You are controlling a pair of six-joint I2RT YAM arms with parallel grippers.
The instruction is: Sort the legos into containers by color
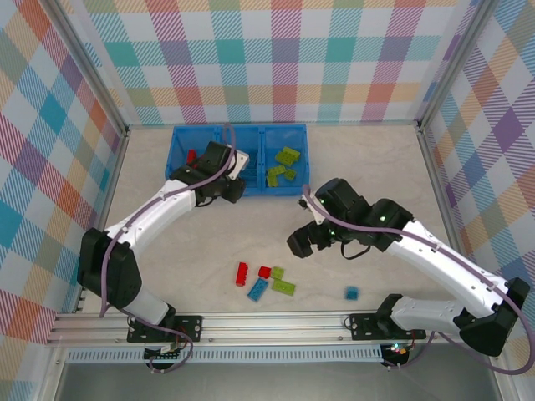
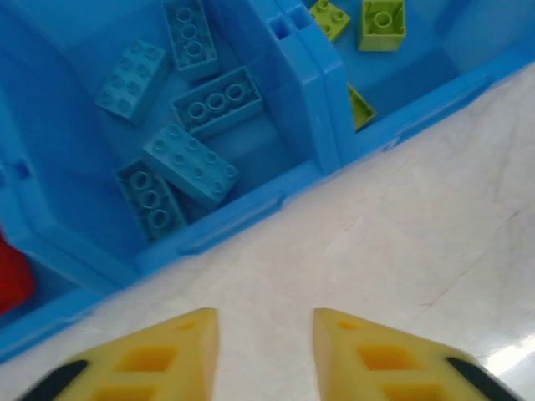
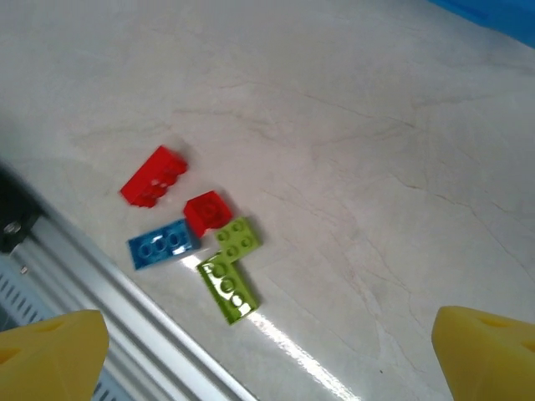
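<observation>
The blue tray [image 1: 180,134] lies at the back of the table. Its left compartment holds a red brick [image 1: 191,156], the middle one several light blue bricks [image 2: 188,163], the right one lime green bricks [image 1: 286,159]. My left gripper [image 1: 232,190] hangs open and empty [image 2: 266,334] over bare table just in front of the tray's front wall [image 2: 251,213]. Open wide with nothing in it, my right gripper [image 1: 303,242] [image 3: 272,351] hovers above and right of a loose cluster: a red brick [image 3: 154,176], a small red one [image 3: 206,211], a blue one [image 3: 162,245] and two green ones [image 3: 238,237] [image 3: 227,288].
A small blue brick [image 1: 352,292] lies alone near the front right, by the right arm's base. The aluminium rail [image 1: 276,322] runs along the near edge, close to the cluster. Checked walls enclose the table on three sides.
</observation>
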